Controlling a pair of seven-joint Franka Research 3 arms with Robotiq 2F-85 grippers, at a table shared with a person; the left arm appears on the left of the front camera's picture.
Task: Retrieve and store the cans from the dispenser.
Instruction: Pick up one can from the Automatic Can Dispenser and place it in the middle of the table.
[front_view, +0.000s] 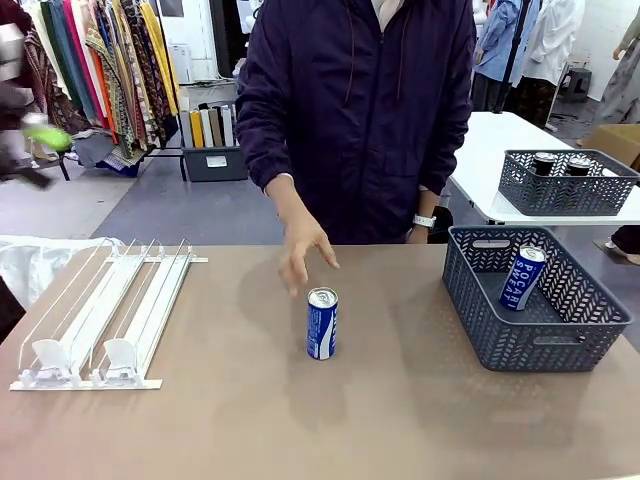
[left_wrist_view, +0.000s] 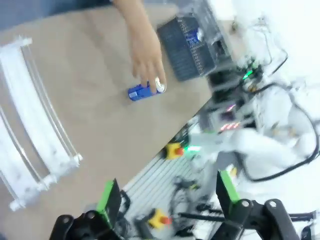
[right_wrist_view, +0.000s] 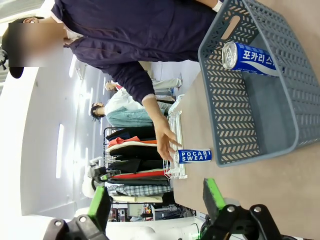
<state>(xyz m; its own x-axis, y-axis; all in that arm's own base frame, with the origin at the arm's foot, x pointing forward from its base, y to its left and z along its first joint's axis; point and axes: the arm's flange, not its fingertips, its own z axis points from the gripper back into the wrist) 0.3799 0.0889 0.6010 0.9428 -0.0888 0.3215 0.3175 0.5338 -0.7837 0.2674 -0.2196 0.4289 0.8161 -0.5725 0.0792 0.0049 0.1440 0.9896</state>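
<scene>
A blue and white can (front_view: 321, 323) stands upright mid-table, and a person's hand (front_view: 305, 258) hovers just behind its top, fingers spread. The same can (left_wrist_view: 146, 90) lies under that hand (left_wrist_view: 148, 56) in the blurred left wrist view. The white wire dispenser (front_view: 100, 318) at the table's left holds no cans. A second blue can (front_view: 522, 278) leans inside the dark grey basket (front_view: 590, 345) at the right. My left gripper (left_wrist_view: 167, 192) is open, high above the table's near edge. My right gripper (right_wrist_view: 156, 200) is open too, off the basket (right_wrist_view: 220, 125) and the can (right_wrist_view: 250, 58) in it.
On a white side table at the back right stands another grey basket (front_view: 600, 195) holding black cans (front_view: 545, 162). A white bag (front_view: 35, 262) lies behind the dispenser. Cables and control boxes (left_wrist_view: 235, 110) sit below the table's near edge.
</scene>
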